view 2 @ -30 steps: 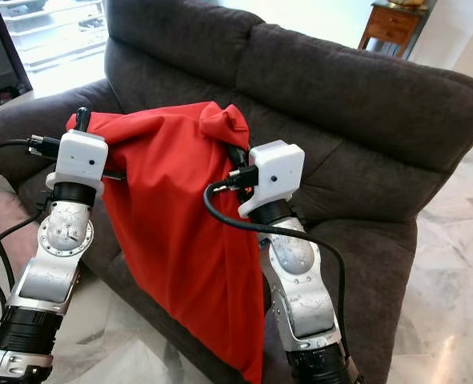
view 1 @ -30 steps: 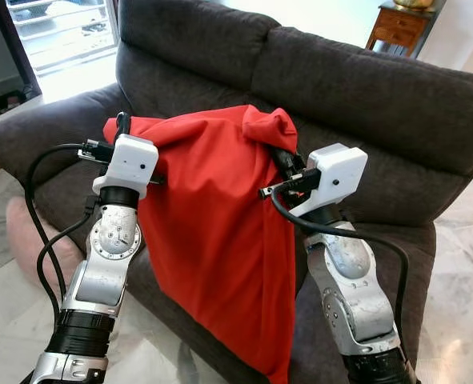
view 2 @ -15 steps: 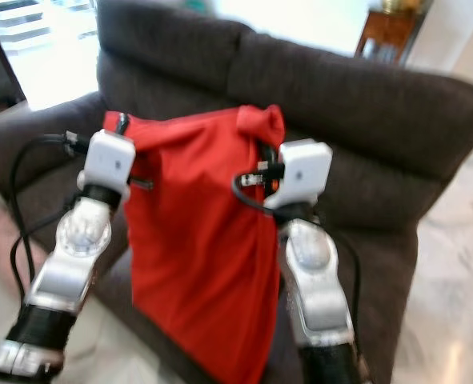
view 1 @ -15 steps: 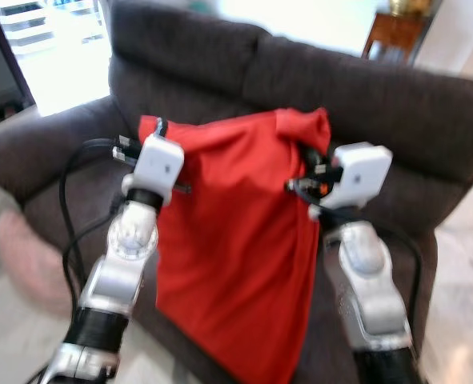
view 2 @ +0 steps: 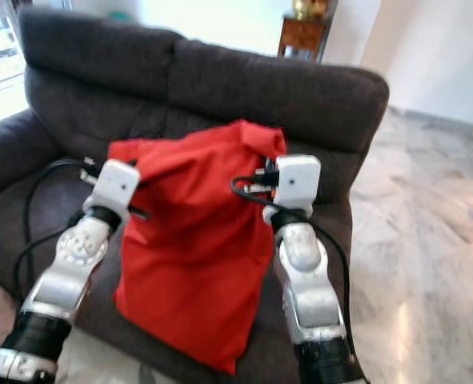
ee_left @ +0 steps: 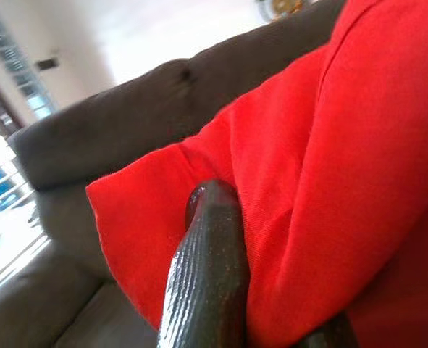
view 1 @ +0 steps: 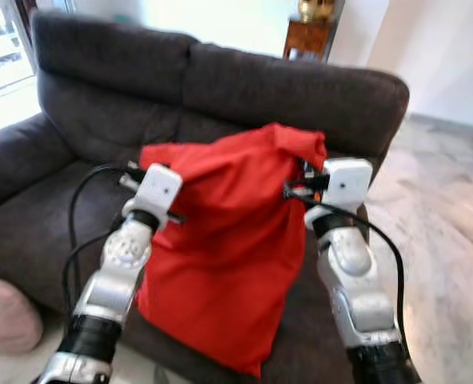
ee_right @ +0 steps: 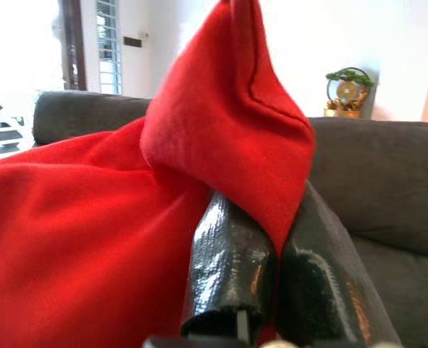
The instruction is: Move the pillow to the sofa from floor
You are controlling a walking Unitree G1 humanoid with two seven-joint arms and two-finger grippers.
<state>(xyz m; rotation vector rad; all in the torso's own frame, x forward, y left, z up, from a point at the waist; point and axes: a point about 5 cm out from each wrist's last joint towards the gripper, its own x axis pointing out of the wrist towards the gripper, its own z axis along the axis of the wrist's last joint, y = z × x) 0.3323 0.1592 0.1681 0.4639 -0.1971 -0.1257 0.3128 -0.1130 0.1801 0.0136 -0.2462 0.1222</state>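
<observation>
We see the left gripper (view 1: 140, 172) holding the hanging red fabric pillow (view 1: 228, 256), its second finger buried in cloth. The dark grey fabric sofa (view 1: 84, 80) and a pale pink cushion (view 1: 4, 316) are cropped at the frame's edge.

Bright daylight floods from 10 to 12 o'clock, overexposed; head views slightly soft, wrist views' near fingers blurred.
</observation>
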